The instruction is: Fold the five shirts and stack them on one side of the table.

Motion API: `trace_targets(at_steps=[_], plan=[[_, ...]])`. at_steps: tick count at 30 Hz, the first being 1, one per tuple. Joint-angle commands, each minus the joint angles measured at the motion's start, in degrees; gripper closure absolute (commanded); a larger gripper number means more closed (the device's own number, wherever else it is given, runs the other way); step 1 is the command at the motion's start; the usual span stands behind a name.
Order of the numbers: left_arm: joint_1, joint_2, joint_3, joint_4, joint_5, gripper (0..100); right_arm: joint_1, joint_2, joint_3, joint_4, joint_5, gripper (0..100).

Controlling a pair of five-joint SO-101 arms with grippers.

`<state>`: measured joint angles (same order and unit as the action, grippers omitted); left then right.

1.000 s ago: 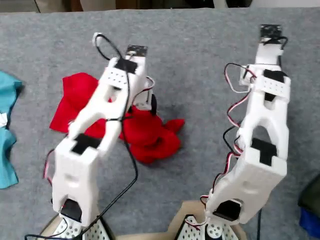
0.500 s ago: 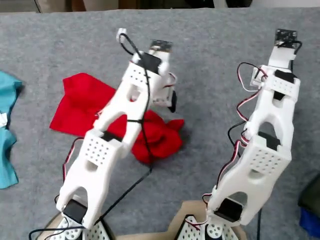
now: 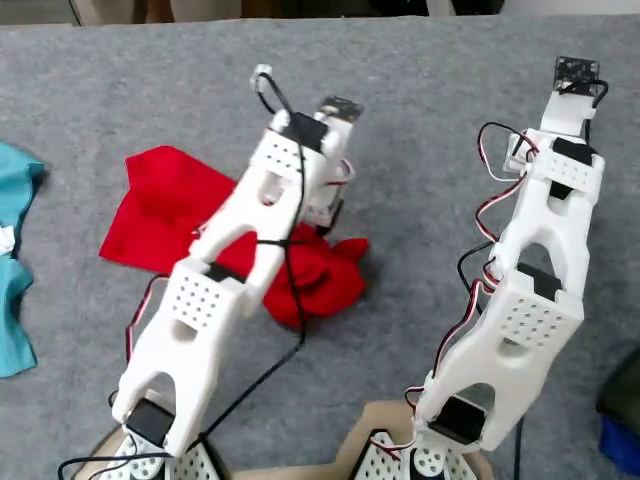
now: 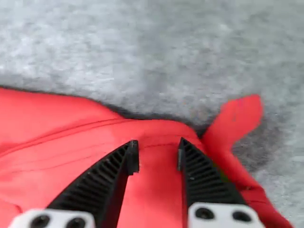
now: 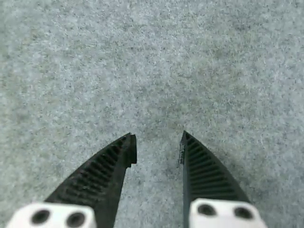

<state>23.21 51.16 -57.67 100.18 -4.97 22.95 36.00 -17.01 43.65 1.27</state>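
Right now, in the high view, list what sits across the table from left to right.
teal shirt → red shirt → right arm → black and blue object at the right edge. The left arm is left out because it overlaps the red shirt.

gripper (image 5: 156, 151): two black ribbed fingers (image 5: 104, 178), tips apart with a gap between them; nothing held
surface: grey felt table (image 5: 152, 61) beneath, bare
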Motion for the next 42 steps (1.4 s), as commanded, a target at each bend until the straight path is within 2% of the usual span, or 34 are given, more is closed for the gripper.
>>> trace_targets(at_steps=[1,14,25,30,39,42], plan=[[-1.4,-0.6,0.1,0.6,-0.7,86,1.0,-0.4,-3.3,0.2,-0.4,83.1],[5.5,-5.6,2.2,0.6,-0.2,86,0.9,-0.3,-3.2,0.2,-0.4,83.1],[6.8,-6.6,4.7,0.6,-0.7,86,0.9,-0.3,-3.2,0.2,-0.4,83.1],[6.7,-2.9,7.4,0.6,-0.8,86,0.9,-0.3,-3.2,0.3,-0.4,83.1],[2.4,-0.6,7.2,0.6,-0.8,86,0.9,-0.3,-3.2,0.3,-0.4,83.1],[1.2,-0.6,5.5,0.5,-0.4,93,0.9,-0.3,-3.2,0.3,-0.4,83.1]])
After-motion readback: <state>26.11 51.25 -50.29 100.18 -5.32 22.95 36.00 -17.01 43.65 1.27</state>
